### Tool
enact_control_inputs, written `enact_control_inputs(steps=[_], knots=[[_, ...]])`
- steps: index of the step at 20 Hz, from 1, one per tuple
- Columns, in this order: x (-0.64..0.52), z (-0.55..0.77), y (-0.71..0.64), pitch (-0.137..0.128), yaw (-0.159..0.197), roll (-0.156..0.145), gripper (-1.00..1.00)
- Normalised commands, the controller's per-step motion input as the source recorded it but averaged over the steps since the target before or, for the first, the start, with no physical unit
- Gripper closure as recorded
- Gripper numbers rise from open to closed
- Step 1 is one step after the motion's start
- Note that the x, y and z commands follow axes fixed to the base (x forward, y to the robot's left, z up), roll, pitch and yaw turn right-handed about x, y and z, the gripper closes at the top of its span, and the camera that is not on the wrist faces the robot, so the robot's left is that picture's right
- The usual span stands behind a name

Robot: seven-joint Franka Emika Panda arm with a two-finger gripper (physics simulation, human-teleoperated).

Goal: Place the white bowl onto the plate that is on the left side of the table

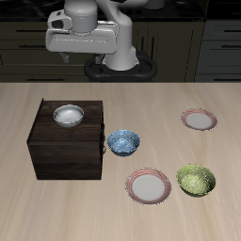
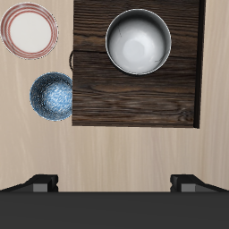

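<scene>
The white bowl [image 1: 68, 115] stands upright on top of a dark wooden box [image 1: 66, 151]; it also shows in the wrist view [image 2: 138, 41]. The plate [image 1: 199, 119], pale with a pinkish-red rim and the smaller-looking of the two, lies on the table far from the box, toward the back. It is out of the wrist view. My gripper [image 1: 89, 56] hangs high above the table's back, behind the box, open and empty. Its fingertips [image 2: 40, 183] stand wide apart in the wrist view, well short of the bowl.
A blue patterned bowl [image 1: 122, 142] sits beside the box [image 2: 53, 96]. A larger-looking pink-rimmed plate [image 1: 149, 185] lies near the front edge [image 2: 29, 29]. A green speckled bowl [image 1: 196, 179] sits beside it.
</scene>
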Motion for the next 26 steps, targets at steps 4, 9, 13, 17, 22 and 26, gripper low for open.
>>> enact_control_inputs(steps=[4, 9, 13, 17, 22, 26], knots=[[0.33, 0.1, -0.2, -0.024, -0.015, -0.032, -1.0], [0.25, 0.04, -0.07, -0.002, -0.009, -0.007, -1.0], [0.23, 0.06, -0.05, 0.002, 0.002, -0.011, -1.0], [0.28, 0.1, -0.02, -0.014, 0.008, -0.024, -1.0], [0.31, 0.0, 0.06, 0.017, -0.023, 0.015, -1.0], [0.21, 0.06, 0.13, -0.033, 0.021, 0.015, -1.0]])
